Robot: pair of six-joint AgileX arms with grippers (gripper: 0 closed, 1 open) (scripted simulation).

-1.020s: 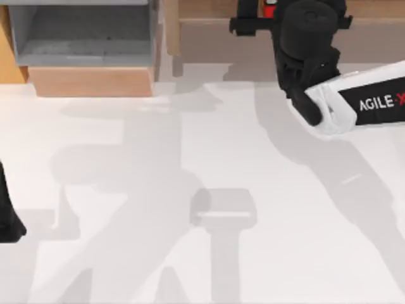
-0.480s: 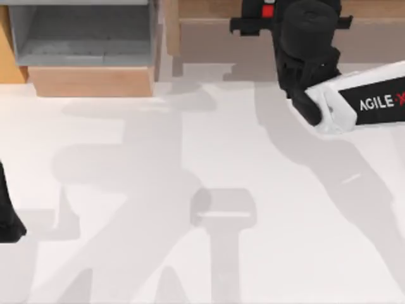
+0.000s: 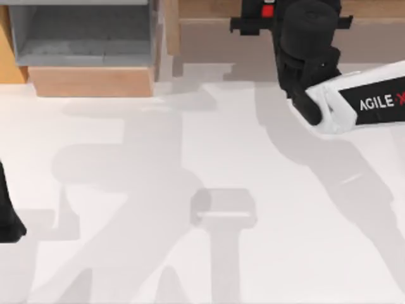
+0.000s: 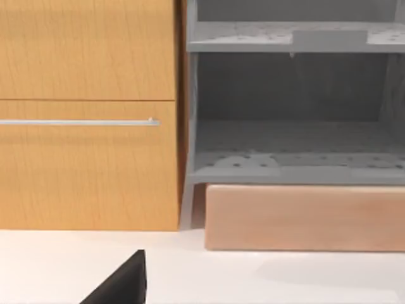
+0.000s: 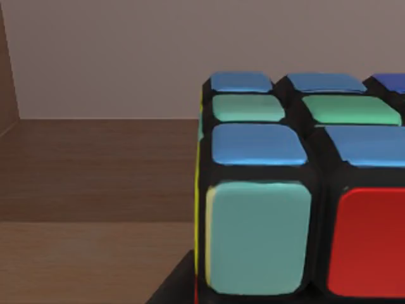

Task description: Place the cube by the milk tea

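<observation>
Your right arm point(image 3: 354, 101) reaches to the far right of the table point(image 3: 190, 253), its wrist hanging over the wooden shelf point(image 3: 209, 12) that runs along the far edge. From above, a scrap of red shows under that wrist, which looks to be the cube point(image 5: 297, 202). In the right wrist view, the cube sits very close in front of the camera on a brown wooden floor, blue and green stickers on top, pale green and red on the side facing you. A dark edge at the cube's foot may be a finger of the right gripper, but you cannot tell from these views whether that gripper is open or closed on the cube.

Your left arm point(image 3: 9, 215) is parked at the near left edge of the table. In its wrist view a dark corner, probably a finger, shows over the white table, facing a wooden cabinet point(image 4: 88, 114) and a grey rack point(image 4: 291, 145); whether the left gripper is open or closed cannot be told either.

You are most likely at the pick-up step: the cube is still in the shelf, not yet moved. I see no milk tea. Next, confirm a firm hold, lift the cube clear of the shelf's front lip, then find the milk tea before you carry.
</observation>
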